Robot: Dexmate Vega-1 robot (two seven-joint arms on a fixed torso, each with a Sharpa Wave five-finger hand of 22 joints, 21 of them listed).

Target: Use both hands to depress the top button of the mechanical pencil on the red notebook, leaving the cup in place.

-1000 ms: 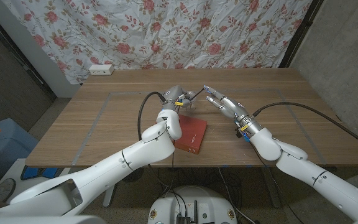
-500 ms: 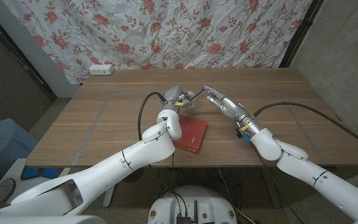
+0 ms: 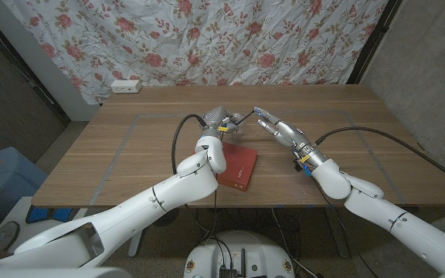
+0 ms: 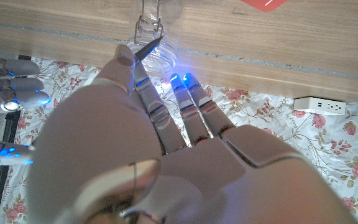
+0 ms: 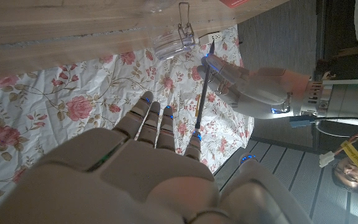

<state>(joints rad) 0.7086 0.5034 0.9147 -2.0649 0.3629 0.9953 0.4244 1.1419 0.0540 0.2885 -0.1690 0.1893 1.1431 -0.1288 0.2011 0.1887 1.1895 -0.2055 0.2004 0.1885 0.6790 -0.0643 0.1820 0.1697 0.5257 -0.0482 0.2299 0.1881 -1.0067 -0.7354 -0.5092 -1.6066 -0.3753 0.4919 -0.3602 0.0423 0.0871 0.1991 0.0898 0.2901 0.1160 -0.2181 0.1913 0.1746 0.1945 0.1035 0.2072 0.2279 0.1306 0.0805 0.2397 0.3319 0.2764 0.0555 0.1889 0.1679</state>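
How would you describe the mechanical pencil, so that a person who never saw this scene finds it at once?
Start at the wooden table and find the red notebook near its middle. Just beyond it, the left hand holds the mechanical pencil above the table, its far end at the right hand. It is the only thin dark stick there.

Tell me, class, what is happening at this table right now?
The robot's left hand holds a pencil raised above the table, its end pointing toward the right hand. The right hand's fingers reach to the pencil's end. A red notebook lies below, and a clear cup stands on the table nearby.
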